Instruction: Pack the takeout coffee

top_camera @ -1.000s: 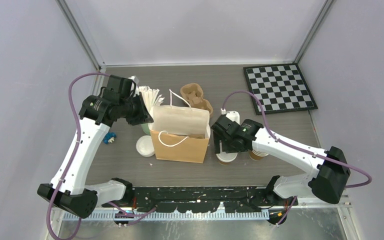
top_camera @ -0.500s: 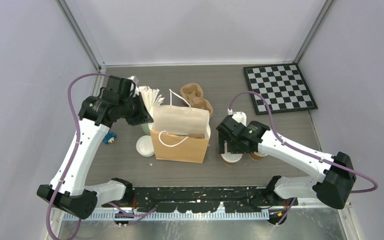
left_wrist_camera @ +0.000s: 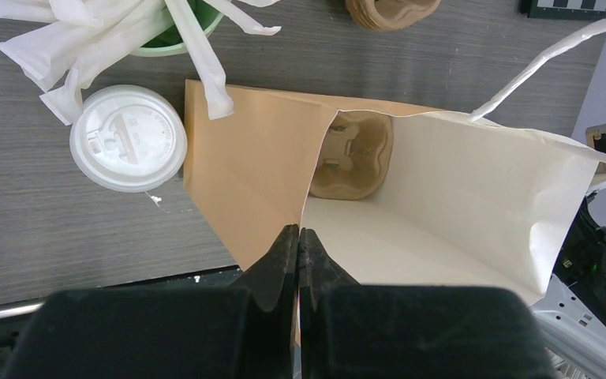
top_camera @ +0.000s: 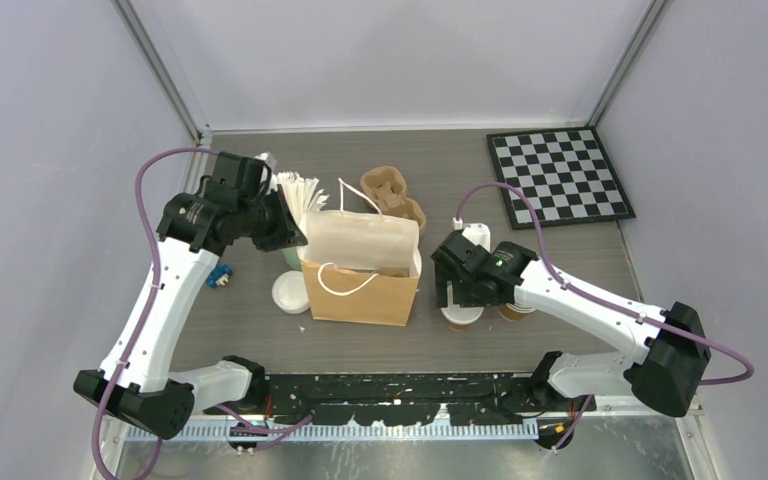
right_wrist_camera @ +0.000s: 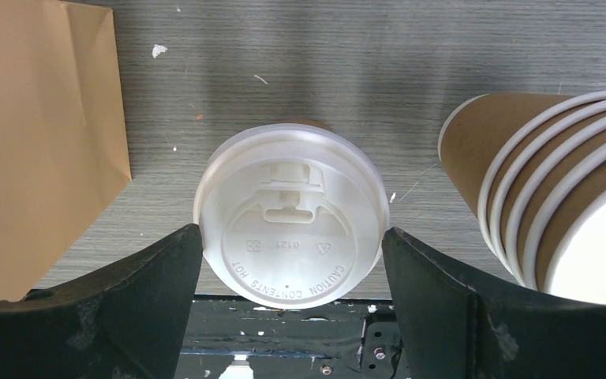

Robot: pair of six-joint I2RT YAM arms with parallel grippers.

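- Right gripper [right_wrist_camera: 292, 237] has opened a little wider over the last second. Its jaws are now spread almost as far as they go, with one finger on each side of the coffee cup's [right_wrist_camera: 288, 264] white lid.
- Both fingers sit very close to the lid's rim. The wrist view does not show whether either one touches it.
- Seen from above, the right arm has slid slightly toward the near right and then held steady for the last half second, so it looks lined up over the cup.
- The coffee cup stands upright on the table [right_wrist_camera: 363, 63]. It is just right of the paper bag [left_wrist_camera: 241, 174] and just beside the stack of lidless cups [right_wrist_camera: 536, 197], and it has not been lifted.
- Left gripper [left_wrist_camera: 298, 241] has not moved. Its fingers are pressed together on the bag's top edge and hold the mouth open, and a cardboard cup tray [left_wrist_camera: 351, 154] lies at the bottom of the bag.
- My reading is that the approach is finished and the grasp comes next: lowering around the cup and closing gently. A hard squeeze could pop the lid, and the right finger could clip the stack.
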